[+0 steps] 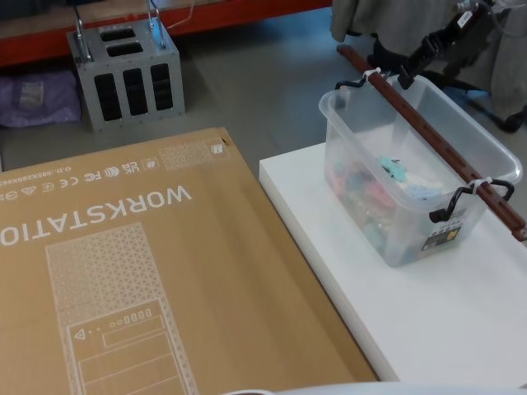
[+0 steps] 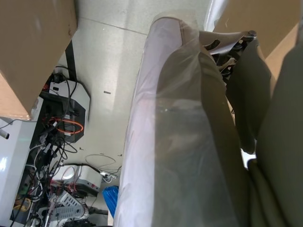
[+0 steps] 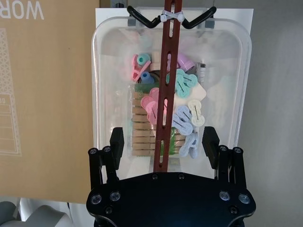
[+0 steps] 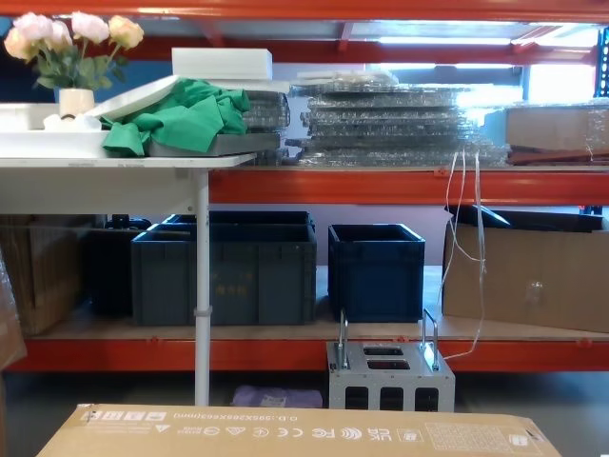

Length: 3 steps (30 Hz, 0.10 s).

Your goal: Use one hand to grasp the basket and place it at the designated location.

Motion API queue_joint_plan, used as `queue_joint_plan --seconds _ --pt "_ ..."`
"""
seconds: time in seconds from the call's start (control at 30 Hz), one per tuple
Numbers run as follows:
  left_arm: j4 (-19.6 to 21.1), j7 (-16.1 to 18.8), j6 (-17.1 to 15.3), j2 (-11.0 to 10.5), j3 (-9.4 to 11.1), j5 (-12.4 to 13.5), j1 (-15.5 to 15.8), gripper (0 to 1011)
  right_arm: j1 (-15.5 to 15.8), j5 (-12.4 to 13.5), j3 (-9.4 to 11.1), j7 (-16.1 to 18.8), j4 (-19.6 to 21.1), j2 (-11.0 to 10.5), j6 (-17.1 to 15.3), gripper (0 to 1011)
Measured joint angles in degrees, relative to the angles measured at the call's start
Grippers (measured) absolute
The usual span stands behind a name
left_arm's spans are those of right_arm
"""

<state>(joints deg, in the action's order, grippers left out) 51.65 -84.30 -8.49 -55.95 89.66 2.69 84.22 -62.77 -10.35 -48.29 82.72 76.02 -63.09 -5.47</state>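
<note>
Black and bolted, the right gripper looms closest in its wrist view, jaws spread wide, one on each side of the handle without touching it. That handle is one long reddish-brown bar, slotted along its length, tied with a white zip tie between two black hooks. Under it sits the basket, a single translucent whitish plastic tub with a rolled rim, packed with pastel clips and a stack of wooden pegs. It stands on the smooth white bench, beside the flat brown cardboard box printed WORKSTATION. On the floor beyond, one small grey metal box with two handles. Left gripper: cannot tell its jaws behind crinkled plastic wrap.
</note>
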Motion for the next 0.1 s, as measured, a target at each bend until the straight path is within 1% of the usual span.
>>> queue_joint_plan --seconds 0.1 --pt "0.0 0.0 0.0 0.0 0.0 0.0 0.0 0 0.0 0.0 0.0 0.0 0.0 0.0 0.0 1001"
